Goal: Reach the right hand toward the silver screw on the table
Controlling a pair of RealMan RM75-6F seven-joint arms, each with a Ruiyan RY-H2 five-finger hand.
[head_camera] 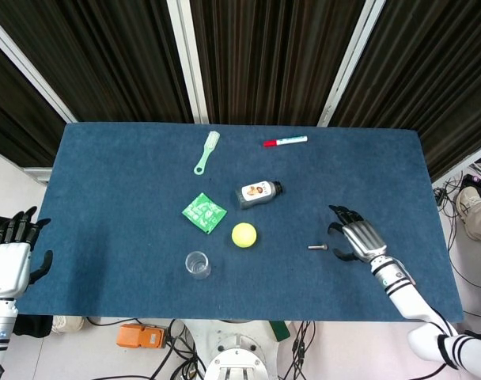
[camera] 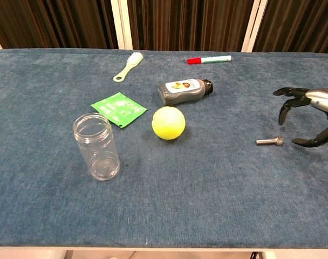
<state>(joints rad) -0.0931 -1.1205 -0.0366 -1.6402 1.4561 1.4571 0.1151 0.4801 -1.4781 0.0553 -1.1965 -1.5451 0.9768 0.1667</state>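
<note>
Right hand (head_camera: 359,240): silver-grey metal back w/ black fingers (camera: 287,91), on a white forearm w/ black bands near the elbow. Left hand (head_camera: 9,261): white palm shell, black fingers.
</note>
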